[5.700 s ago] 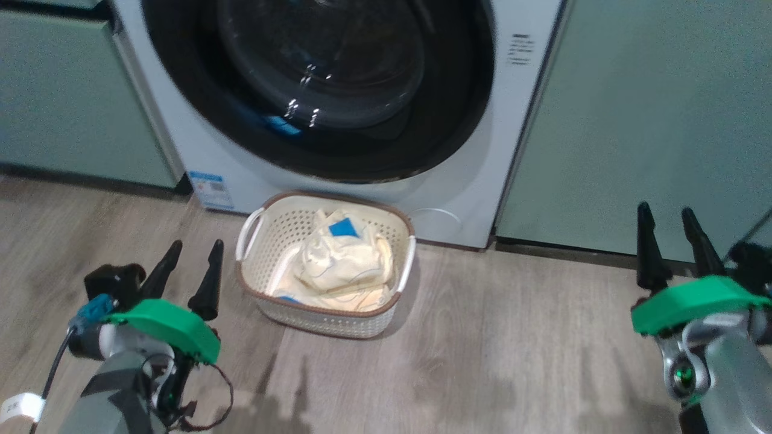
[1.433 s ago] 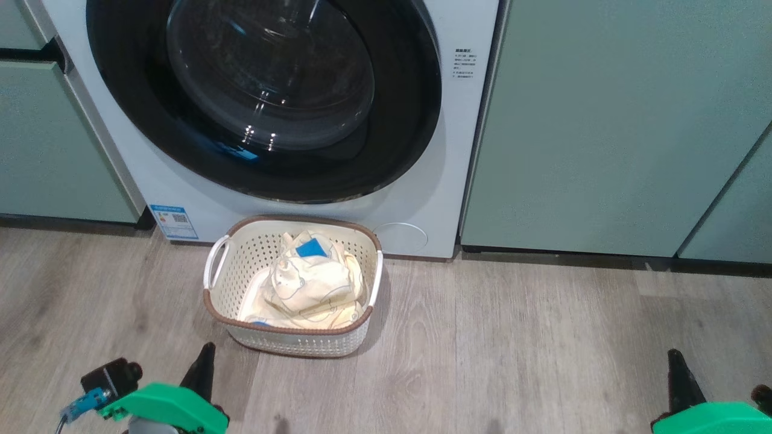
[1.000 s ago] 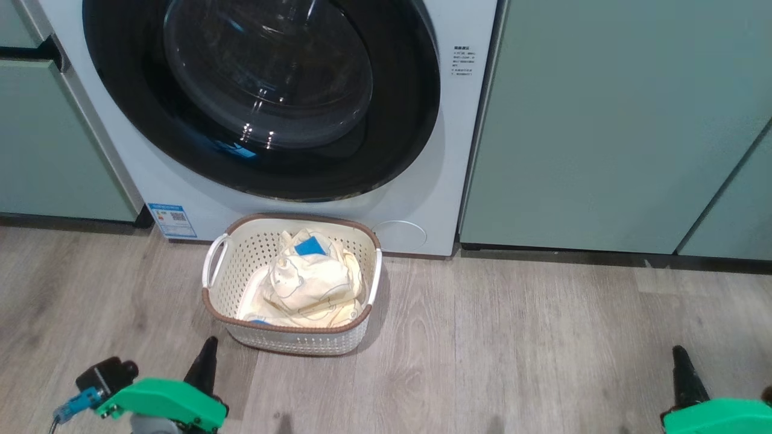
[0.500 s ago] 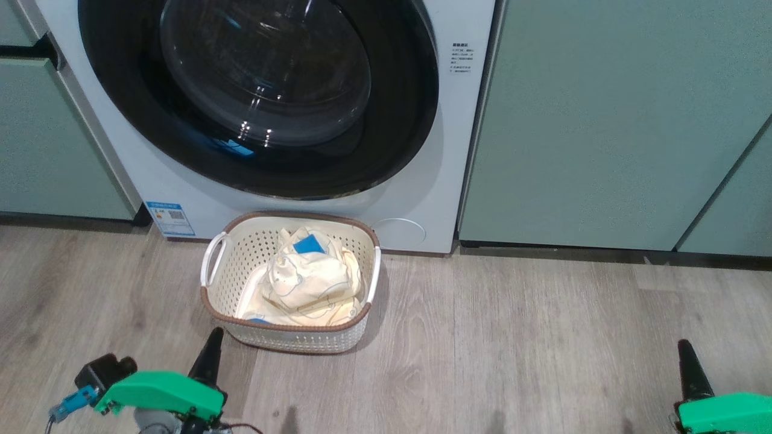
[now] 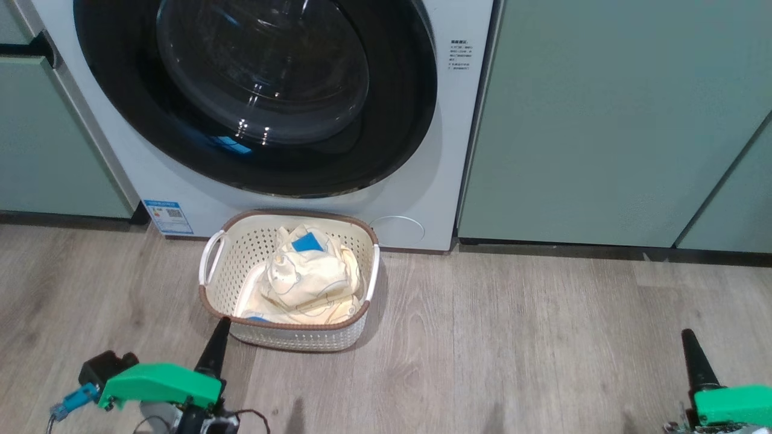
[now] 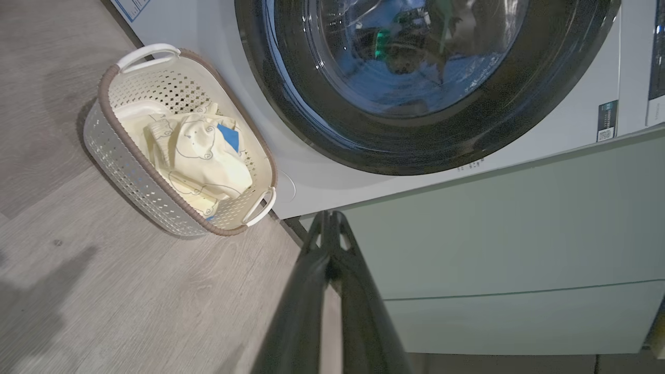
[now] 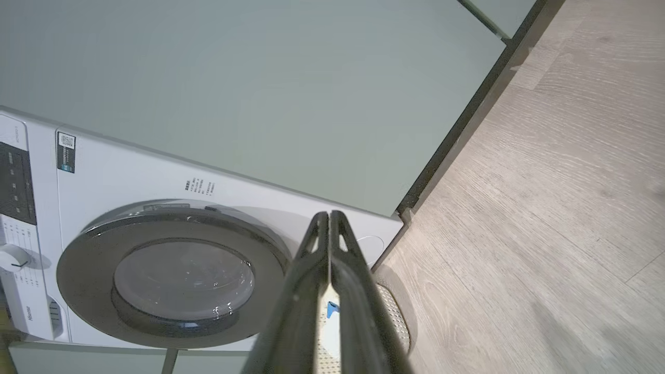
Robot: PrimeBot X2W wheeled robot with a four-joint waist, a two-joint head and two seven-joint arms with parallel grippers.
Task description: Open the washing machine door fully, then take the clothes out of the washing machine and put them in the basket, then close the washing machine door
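Washing machine door (image 5: 262,66): upper left of head view, closed flush on white washing machine (image 5: 416,199)
Clothes (image 5: 304,280): cream-yellow with blue patch, heaped inside basket
Basket (image 5: 295,339): lower centre-left, on wood floor (image 5: 512,337), just below the door
Left gripper (image 5: 221,328): lower left, fingers pressed together, empty, tip by basket's near corner
Right gripper (image 5: 689,340): lower right, fingers pressed together, empty
Cabinet door (image 5: 603,120): sage-green, right half

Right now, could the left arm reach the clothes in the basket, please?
Probably yes: the open-topped basket sits on the floor just ahead of the left gripper, nothing between them, the clothes lying uncovered inside. The jaws are shut, so they would need opening first.
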